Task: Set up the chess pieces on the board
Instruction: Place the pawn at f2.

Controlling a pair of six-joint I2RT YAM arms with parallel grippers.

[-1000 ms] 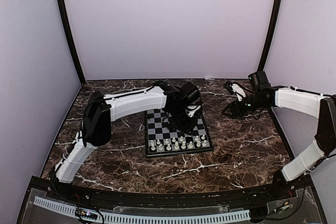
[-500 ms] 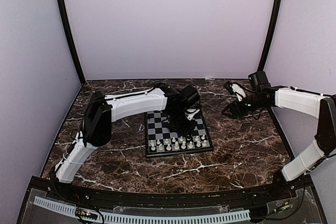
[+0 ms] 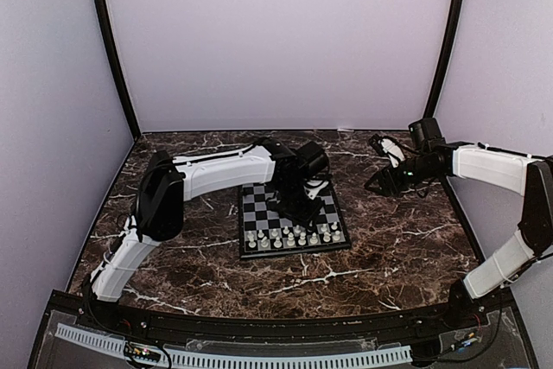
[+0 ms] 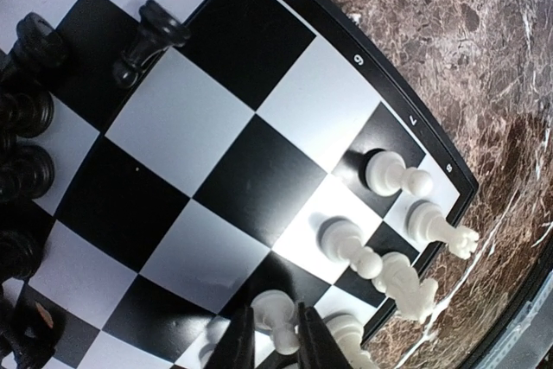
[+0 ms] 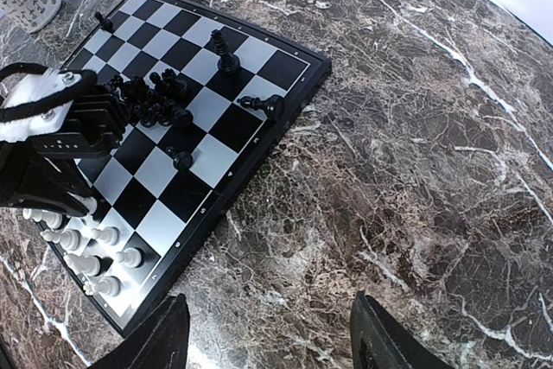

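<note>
One white pawn (image 4: 275,321) was flanked closely by the left tool (image 4: 276,336), grip not tellable; right tool (image 5: 270,321) was spread open, empty. Pawn judged light, stiff, tippy; best pinched mid-body.

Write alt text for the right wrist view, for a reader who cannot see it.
A chessboard on a marble table: white pieces in rows at its near end, black pieces clustered mid-board, one toppled by the edge. The left gripper hangs over the white rows; the open right gripper frames the bottom.
</note>
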